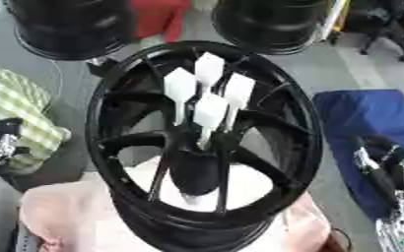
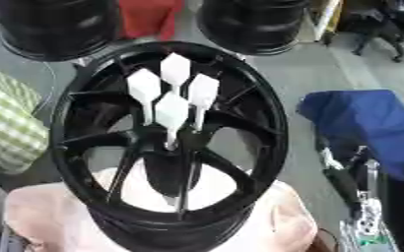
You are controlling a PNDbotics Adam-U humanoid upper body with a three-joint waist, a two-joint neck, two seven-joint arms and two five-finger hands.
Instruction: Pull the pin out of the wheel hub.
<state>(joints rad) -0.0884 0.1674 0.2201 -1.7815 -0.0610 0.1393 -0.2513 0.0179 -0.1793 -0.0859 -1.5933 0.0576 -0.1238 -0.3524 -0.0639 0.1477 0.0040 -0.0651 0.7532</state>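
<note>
Pink cloth (image 1: 59, 216) covers the near support, and on it stands the black wheel hub (image 1: 204, 142), filling the middle of the scene. Four white pins (image 1: 208, 110) stick up from its centre, close together, none pulled out. Two more black wheels (image 1: 72, 24) lie at the far side. Right hand (image 1: 385, 179) shows at the near right, left hand (image 1: 3, 142) at the left edge; their finger positions cannot be made out.

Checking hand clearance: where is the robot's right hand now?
The right hand hangs at the left eye view's lower right, beside the wheel hub, before the blue cloth.
</note>
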